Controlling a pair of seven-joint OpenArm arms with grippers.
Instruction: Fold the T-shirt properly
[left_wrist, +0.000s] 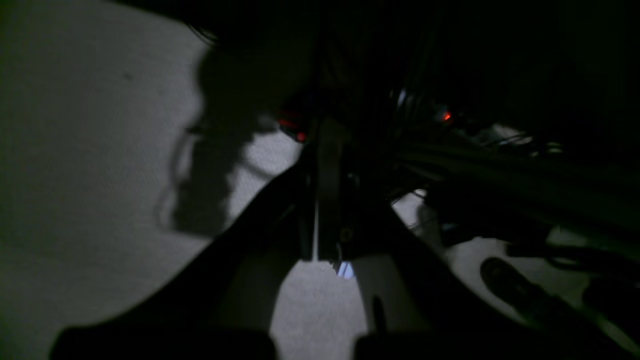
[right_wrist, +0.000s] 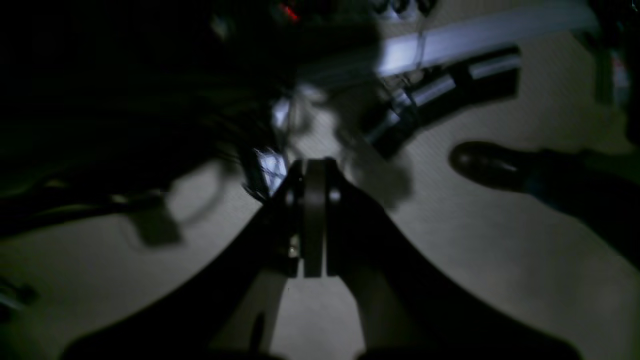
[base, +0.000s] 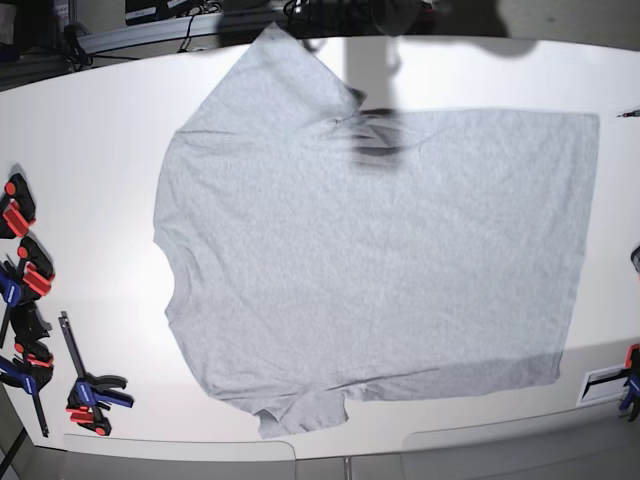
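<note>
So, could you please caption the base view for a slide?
Grey T-shirt spread flat on the white table, clamps along one edge.

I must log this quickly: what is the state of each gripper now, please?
Left gripper: closed, holding nothing, away from the T-shirt.
Right gripper: closed, holding nothing.

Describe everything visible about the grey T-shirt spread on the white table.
The light heather-grey short-sleeved cotton-looking T-shirt lies spread flat, unfolded, on the white table in the base view. The side facing up is plain. Its collar end points to the picture's left and its straight hem to the right. One sleeve reaches the far edge, the other the near edge. A dark shadow falls across its upper middle. Only the table touches it; no gripper is on it.
</note>
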